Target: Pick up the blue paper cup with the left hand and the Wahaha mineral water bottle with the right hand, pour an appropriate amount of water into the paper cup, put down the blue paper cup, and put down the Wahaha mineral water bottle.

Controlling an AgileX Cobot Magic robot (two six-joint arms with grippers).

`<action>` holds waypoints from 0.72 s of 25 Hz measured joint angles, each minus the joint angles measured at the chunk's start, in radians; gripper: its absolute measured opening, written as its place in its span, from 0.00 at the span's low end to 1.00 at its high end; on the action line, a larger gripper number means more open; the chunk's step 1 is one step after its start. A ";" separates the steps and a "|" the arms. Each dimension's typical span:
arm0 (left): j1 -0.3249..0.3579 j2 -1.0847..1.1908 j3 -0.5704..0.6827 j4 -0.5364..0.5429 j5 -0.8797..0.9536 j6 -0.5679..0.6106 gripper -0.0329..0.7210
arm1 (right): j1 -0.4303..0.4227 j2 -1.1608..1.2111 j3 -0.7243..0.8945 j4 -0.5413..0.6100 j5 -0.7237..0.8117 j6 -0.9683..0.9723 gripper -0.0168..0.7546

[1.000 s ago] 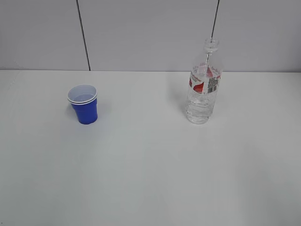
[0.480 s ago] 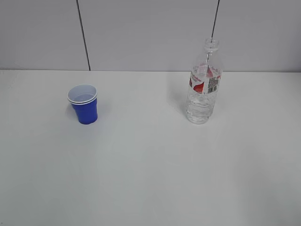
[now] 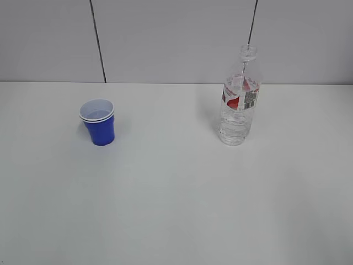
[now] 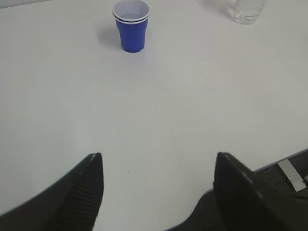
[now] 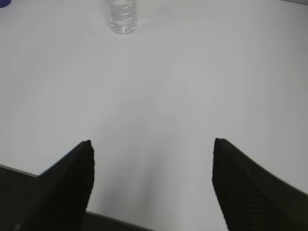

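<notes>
Blue paper cup (image 3: 98,122), small and tapered with a white inside and a doubled white rim, stands upright on the left side of the white table (image 3: 176,210). It looks very light and soft, so a hard squeeze could crush it. A gentle hold around the middle of its blue wall seems best.

Well apart from it, on the right, stands the tall clear ribbed plastic water bottle (image 3: 238,102) with a red and white label and no cap. The clear water (image 3: 234,130) fills its lower part, so it is probably heavier and a bit slippery. With no cap it can spill if tipped. The ribbed body just under the label looks like a good place to hold.

The left gripper (image 4: 159,187) is wide and holds nothing. The right gripper (image 5: 151,178) is wide and holds nothing too. Both are far from their things.
</notes>
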 joint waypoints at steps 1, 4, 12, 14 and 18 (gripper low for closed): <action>0.000 0.000 0.000 0.000 0.000 0.000 0.77 | 0.000 0.000 0.000 0.000 0.000 0.000 0.76; 0.000 0.000 0.000 0.000 0.000 0.000 0.77 | 0.000 0.000 0.000 0.000 0.000 0.000 0.76; 0.000 0.000 0.000 -0.002 0.000 0.000 0.77 | 0.000 0.000 0.000 0.004 -0.002 0.000 0.76; 0.000 0.000 0.000 -0.002 0.000 0.000 0.77 | 0.000 0.000 0.000 0.004 -0.002 -0.002 0.76; 0.000 0.000 0.000 -0.003 0.000 0.000 0.77 | 0.000 0.000 0.000 0.004 -0.002 -0.002 0.76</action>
